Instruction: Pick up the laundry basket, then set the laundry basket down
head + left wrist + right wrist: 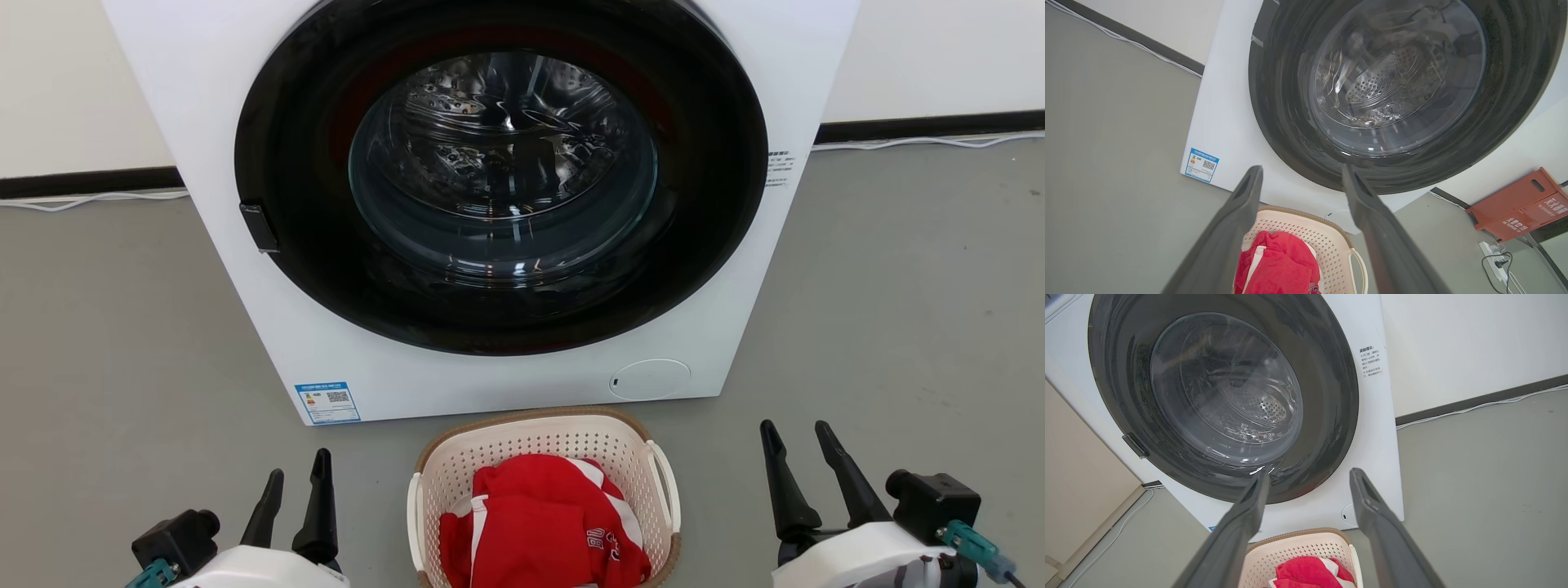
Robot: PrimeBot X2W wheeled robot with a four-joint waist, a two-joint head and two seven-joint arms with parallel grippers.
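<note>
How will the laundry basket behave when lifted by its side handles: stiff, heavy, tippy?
Probably stiff: the laundry basket looks like moulded perforated plastic. Likely light: only a red garment shows inside. Its thin loop handles may flex, and a one-sided lift would probably tilt it.

Laundry basket (531, 441), lower centre, is noted as cream-white, perforated in a dot grid, with a brown woven-look rim and white handles. Garment (539, 531) inside is recorded as red with white stripes and white lettering. Washing machine (457, 384) is marked white, door ring (286, 269) black, drum (490, 122) silver and dotted with holes; a blue label (327, 402) is seen at its lower left. Floor (122, 327) is tagged grey, wall (65, 82) off-white, skirting (82, 181) black, cable (82, 198) white. Left gripper (300, 462) and right gripper (793, 425) are logged black-fingered, housings white, connector (967, 543) teal. Crate (1523, 204), right edge of the left wrist view, is noted orange-red with white lettering.
</note>
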